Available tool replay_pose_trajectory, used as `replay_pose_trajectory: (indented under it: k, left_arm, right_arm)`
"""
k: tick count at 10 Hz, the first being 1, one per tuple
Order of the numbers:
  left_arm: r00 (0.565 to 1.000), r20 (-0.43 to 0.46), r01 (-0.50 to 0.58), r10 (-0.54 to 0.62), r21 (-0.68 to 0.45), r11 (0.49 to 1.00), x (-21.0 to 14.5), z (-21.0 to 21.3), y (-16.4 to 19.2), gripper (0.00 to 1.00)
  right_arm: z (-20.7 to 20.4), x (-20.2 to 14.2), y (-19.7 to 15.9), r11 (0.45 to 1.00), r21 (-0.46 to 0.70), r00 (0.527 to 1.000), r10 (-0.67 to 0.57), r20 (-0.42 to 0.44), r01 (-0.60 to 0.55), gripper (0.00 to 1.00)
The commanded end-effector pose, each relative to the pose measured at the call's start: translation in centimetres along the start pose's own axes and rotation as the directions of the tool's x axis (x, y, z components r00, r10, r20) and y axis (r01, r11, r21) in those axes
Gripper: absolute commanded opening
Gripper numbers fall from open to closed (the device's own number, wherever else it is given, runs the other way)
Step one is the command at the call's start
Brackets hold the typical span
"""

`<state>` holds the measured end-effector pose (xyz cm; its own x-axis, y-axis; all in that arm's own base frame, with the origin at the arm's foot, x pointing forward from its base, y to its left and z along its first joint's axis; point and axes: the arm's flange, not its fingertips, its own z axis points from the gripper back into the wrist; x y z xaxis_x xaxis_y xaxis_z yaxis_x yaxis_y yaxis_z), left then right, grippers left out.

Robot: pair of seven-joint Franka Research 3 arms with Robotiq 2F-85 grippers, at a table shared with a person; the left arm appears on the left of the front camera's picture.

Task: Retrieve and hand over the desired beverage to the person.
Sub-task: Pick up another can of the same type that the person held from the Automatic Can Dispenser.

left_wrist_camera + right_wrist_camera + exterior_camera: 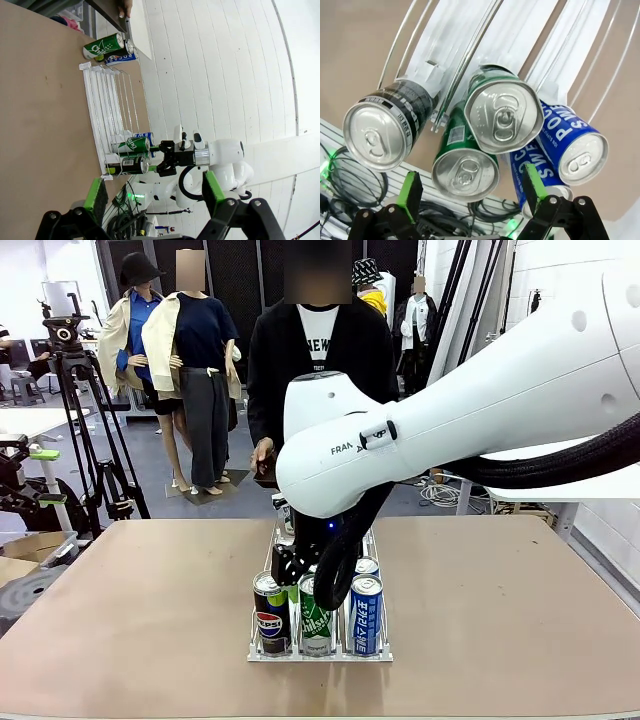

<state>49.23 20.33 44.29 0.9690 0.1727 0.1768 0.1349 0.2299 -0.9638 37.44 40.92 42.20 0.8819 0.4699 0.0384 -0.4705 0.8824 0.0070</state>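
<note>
Beverage cans (495, 130) crowded the middle of the right wrist view, seen from above, straight beyond the right end effector (472, 187). Its green-padded fingers (411, 192) were spread wide and held nothing. One green can (502, 115) was at the centre, a second green can (465, 172) was below it, a black can (380, 137) was at left and two blue cans (582, 157) were at lower right. All were touching or nearly so in a white wire rack (470, 30).

In the front view the rack sat in the middle of the desk (120, 590). The person (318, 350) stood at top centre, one hand (262, 453) lowered near the rack's far end. The left end effector (154, 195) was also open and empty, well apart from the rack.

Likely risks:
- Nothing showed which can was wanted, so the wrong one might be taken.
- A finger coming down between the packed cans could tip a neighbour.
- A smooth round can could slip from the pads.
</note>
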Motion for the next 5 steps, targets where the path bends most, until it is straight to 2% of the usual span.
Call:
replay_pose_trajectory:
  k: [1,5]
  left_arm:
    - [1.000,0.000,0.005,-0.005,-0.001,1.000,-0.11,0.09,-0.12,1.00]
    - [1.000,0.000,0.005,-0.005,-0.001,1.000,-0.11,0.09,-0.12,1.00]
  right_arm:
    - [-1.33,0.19,-0.48,1.000,0.014,1.000,0.004,0.020,-0.004,1.00]
    - [-2.26,0.63,-0.84,1.000,0.021,1.000,-0.013,0.006,0.013,1.00]
